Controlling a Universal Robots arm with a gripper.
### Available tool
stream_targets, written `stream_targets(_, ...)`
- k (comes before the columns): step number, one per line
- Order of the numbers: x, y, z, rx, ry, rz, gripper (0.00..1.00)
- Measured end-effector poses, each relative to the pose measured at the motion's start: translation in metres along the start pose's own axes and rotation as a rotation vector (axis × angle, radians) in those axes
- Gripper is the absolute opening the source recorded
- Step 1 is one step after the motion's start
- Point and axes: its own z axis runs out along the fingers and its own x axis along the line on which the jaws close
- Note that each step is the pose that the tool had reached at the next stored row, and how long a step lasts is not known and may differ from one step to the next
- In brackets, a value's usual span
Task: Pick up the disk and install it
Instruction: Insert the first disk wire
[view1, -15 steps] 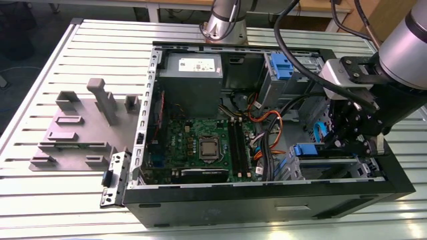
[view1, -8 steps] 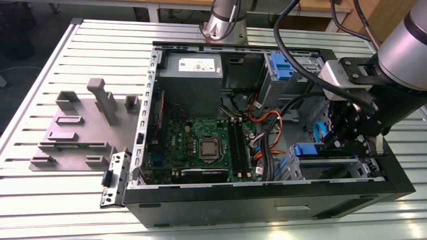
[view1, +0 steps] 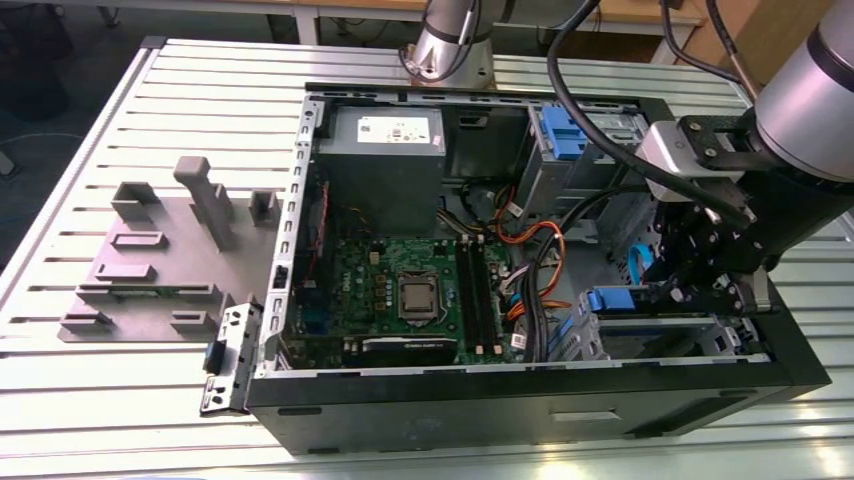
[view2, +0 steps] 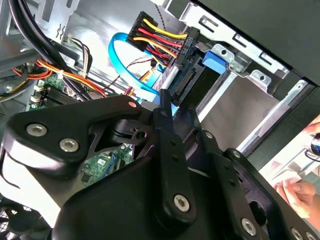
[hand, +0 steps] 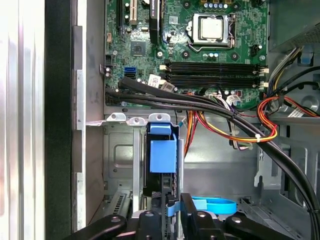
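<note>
Pincer (hand: 173, 206) tight around upright disk (hand: 163, 155)

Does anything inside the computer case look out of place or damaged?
Nothing looks broken or spilled. The disk stands on edge in the drive cage, gripped by the gripper. The one untidy thing is the thick black cables, draped loose across the case just beside it.

The arm (view1: 817, 85) is a smooth silver-grey cylinder, and its base column (view1: 454, 40) has the same metal finish. Black cables (view1: 554, 75) loop along it to a pale grey wrist block (view1: 671, 150). The gripper (view2: 172, 107) is matte black, built of flat linkage bars (view2: 165, 165) pinned with silver screws (view2: 181, 202).
</note>
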Motion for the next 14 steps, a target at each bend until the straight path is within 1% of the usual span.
stream_targets(1, 0.0000, 0.0000, -0.0001, 0.0000, 0.0000, 0.000, 0.29)
stream_targets(3, -0.0001, -0.0001, -0.0024, 0.0000, -0.0001, 0.000, 0.29)
stream_targets(7, -0.0005, -0.0003, -0.0114, 0.0000, -0.0001, 0.000, 0.29)
stream_targets(10, -0.0006, -0.0004, -0.0160, 0.0000, -0.0001, 0.000, 0.29)
stream_targets(14, -0.0007, -0.0004, -0.0168, 0.0000, -0.0005, 0.000, 0.29)
